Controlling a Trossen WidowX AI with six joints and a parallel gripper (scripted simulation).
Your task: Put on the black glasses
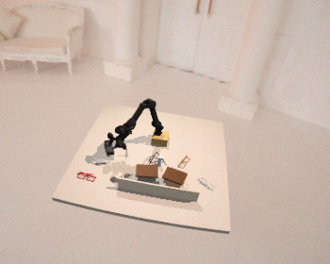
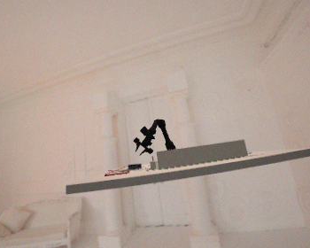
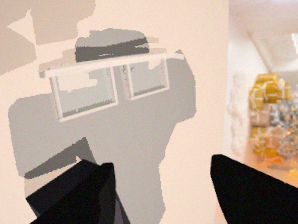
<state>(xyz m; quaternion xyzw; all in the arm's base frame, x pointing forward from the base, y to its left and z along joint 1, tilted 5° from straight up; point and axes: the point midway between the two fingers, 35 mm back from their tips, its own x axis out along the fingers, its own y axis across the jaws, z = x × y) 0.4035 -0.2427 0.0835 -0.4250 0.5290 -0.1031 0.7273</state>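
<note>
A black robot arm [image 1: 140, 115] bends down over the left part of a pale square counter [image 1: 206, 141]. Its hand [image 1: 116, 146] hangs just above the white-framed glasses [image 1: 108, 148], which lie flat on the counter. The fingers stand partly apart with nothing between them. In the wrist view a white-framed pair [image 3: 107, 83] lies below the hand. Red glasses [image 1: 86, 176] lie near the left edge. Two brown-topped display heads [image 1: 147, 171] stand behind a grey bar [image 1: 155, 190].

Grand home salon, white sofa [image 1: 34, 35], columns [image 1: 126, 38], panelled double doors [image 1: 202, 33]
</note>
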